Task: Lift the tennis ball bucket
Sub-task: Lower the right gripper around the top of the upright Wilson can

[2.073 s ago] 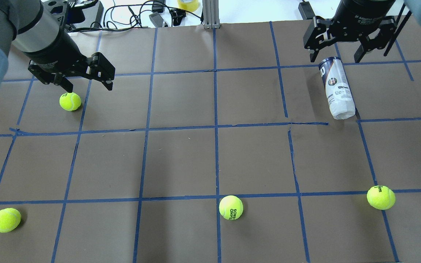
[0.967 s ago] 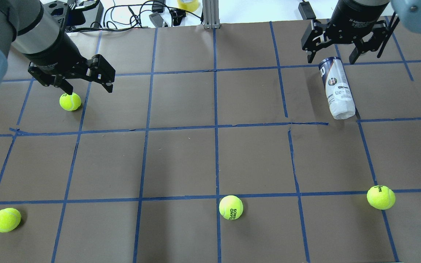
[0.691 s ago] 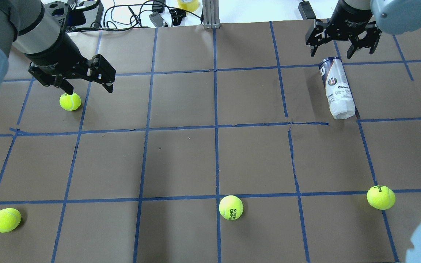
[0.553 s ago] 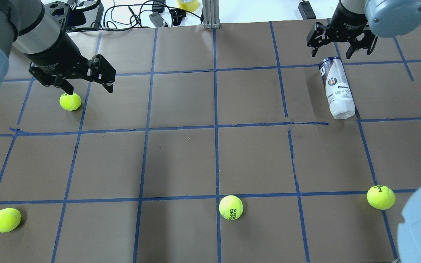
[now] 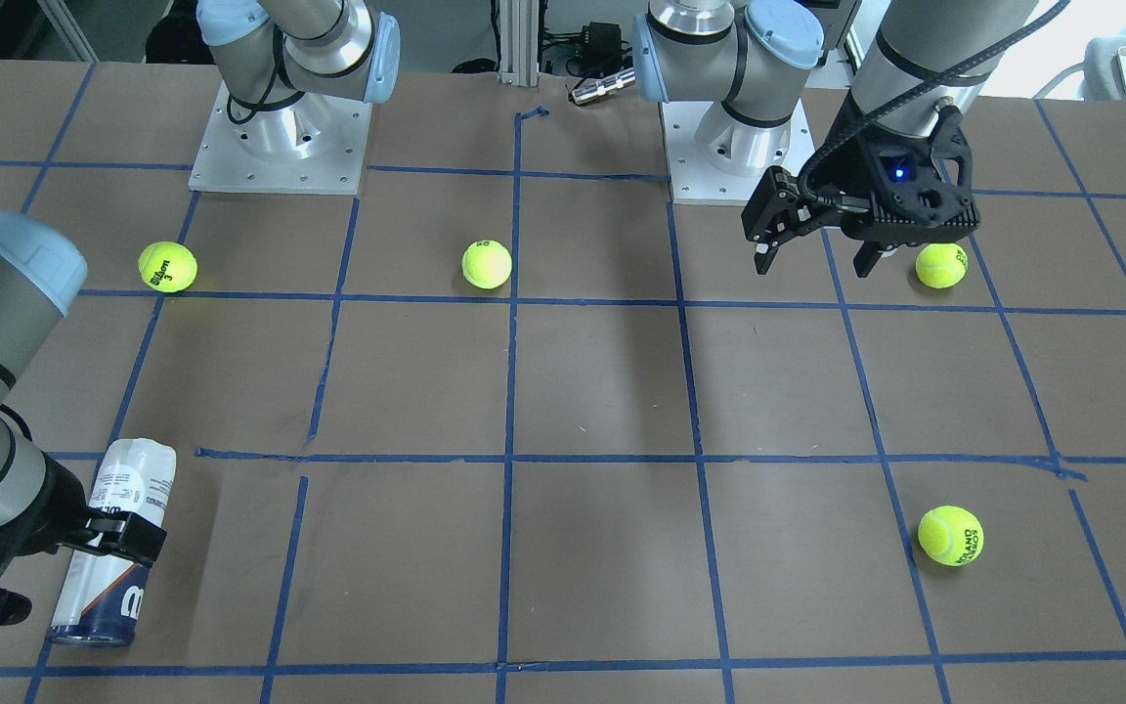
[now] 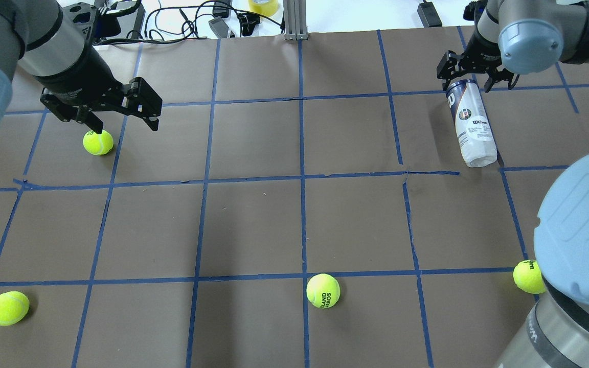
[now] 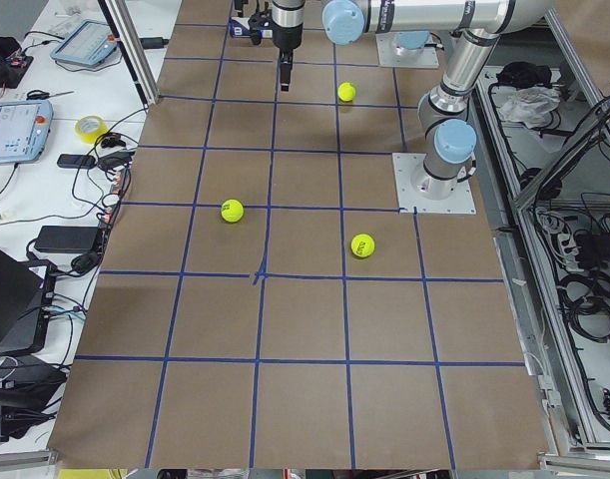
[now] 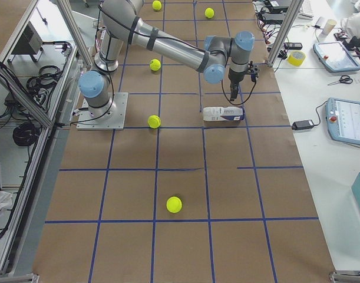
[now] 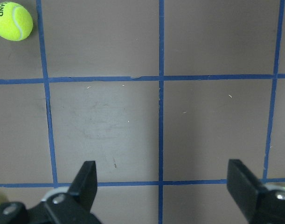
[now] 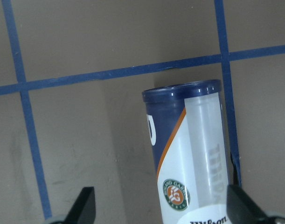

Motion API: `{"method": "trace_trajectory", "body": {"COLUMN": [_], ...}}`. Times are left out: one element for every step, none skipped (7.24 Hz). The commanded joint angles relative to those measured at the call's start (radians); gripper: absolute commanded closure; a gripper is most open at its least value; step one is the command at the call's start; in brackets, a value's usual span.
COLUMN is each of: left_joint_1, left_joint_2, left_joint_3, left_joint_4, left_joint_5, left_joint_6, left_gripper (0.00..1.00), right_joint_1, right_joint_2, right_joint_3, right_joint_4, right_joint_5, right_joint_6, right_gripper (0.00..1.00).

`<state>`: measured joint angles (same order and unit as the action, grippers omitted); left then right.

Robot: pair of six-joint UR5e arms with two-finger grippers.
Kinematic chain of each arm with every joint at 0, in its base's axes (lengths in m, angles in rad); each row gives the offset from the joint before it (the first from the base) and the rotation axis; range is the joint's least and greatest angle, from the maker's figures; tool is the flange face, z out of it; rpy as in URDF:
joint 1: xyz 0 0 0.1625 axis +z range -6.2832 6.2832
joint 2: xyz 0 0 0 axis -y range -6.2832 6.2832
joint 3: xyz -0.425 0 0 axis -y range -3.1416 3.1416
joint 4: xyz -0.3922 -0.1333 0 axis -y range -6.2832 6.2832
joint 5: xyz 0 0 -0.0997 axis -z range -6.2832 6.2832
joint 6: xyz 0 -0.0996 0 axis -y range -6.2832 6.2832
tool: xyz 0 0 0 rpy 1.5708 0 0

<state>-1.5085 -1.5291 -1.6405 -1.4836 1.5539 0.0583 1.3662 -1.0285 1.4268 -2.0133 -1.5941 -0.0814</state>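
The tennis ball bucket (image 6: 471, 125) lies on its side on the desk (image 6: 253, 230), long axis pointing away from the robot, navy end farthest; the right hand (image 6: 467, 88), spread wide, hangs over the bucket's middle, seemingly straddling it. The left hand (image 6: 126, 127), also spread, sits well apart.

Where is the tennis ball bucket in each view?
Front-facing: tennis ball bucket at bottom left, lying flat.
Overhead: upper right, lying flat.
Exterior left: cannot make it out at the far end.
Exterior right: centre, lying flat.
Left wrist: not in it.
Right wrist: lower centre-right, navy end up.
Landmark: the blue tape crossing beside its navy end.
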Motion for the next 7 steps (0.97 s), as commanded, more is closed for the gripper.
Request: {"method": "trace_trajectory", "body": {"left_joint_1": [0.001,-0.001,0.001,-0.001,0.001,-0.001,0.001], "left_joint_2": [0.001,0.001,0.001,0.001,0.001,0.001,0.001], "left_joint_3": [0.001,-0.002,-0.001,-0.001,0.001,-0.001,-0.001], "left_joint_4": [-0.001,0.000,0.000,-0.001,-0.001,0.000,0.000], "left_joint_5": [0.000,0.000,-0.002,0.000,0.000,0.000,0.000], "left_joint_6": [0.000,0.000,0.000,0.000,0.000,0.000,0.000], "left_gripper": [0.00,0.00,0.00,0.00,0.00,0.00,0.00], "right_joint_1": [-0.041,-0.041,-0.041,-0.042,-0.042,-0.042,-0.042], "right_joint_2": [0.070,0.077,0.090,0.105,0.110,0.111,0.113], "right_joint_3": [-0.002,0.010,0.014,0.015,0.014,0.015,0.017], "right_joint_4": [-0.031,-0.030,-0.038,-0.028,-0.030,-0.028,-0.030], "right_joint_5": [0.002,0.002,-0.004,-0.006,-0.007,-0.007,-0.009], "right_joint_6": [-0.070,-0.070,-0.072,-0.072,-0.074,-0.074,-0.083], "right_gripper": [0.00,0.00,0.00,0.00,0.00,0.00,0.01]}}
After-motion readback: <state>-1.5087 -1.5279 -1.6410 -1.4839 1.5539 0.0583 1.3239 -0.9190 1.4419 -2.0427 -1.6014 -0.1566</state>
